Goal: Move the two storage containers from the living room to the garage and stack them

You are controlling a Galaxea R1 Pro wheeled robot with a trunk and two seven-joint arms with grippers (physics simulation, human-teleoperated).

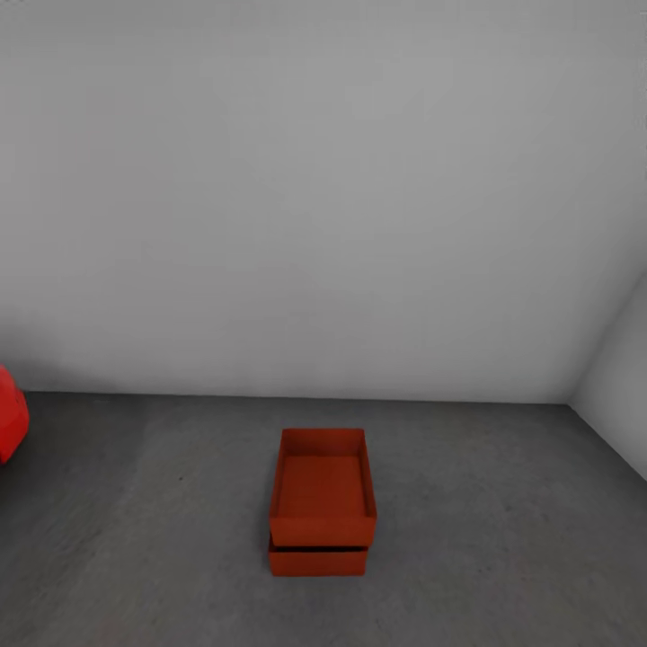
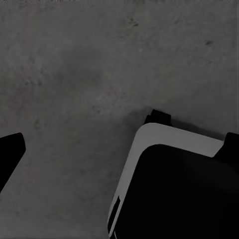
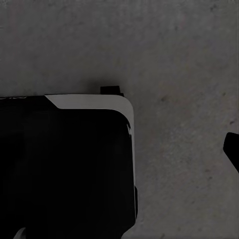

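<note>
**Two bins stacked on the garage floor**

The head view looks down on the two red-orange bins. The upper bin (image 1: 323, 485) sits on the lower bin (image 1: 317, 561), open side up, its inside bare. Only a low strip of the lower bin's front wall shows under it, and the upper one overhangs slightly at the right. The stack stands on the dark grey concrete floor (image 1: 503, 557), well apart from the white wall (image 1: 323, 198) behind it. A second white wall (image 1: 620, 377) meets that one at the corner on the right. At the left edge a rounded red shape (image 1: 11, 424) pokes into view, apart from the bins.

The wrist views point down at the same rough concrete. In the left wrist view (image 2: 74, 74) a black body with a white rim (image 2: 179, 189), seemingly part of the robot, covers one corner, and a dark tip (image 2: 9, 152) enters at the edge. The right wrist view shows a like black-and-white body (image 3: 64, 169) and a small dark tip (image 3: 233, 149) over the floor (image 3: 174, 55).

For either claw, I cannot tell whether the fingers are apart or together
</note>
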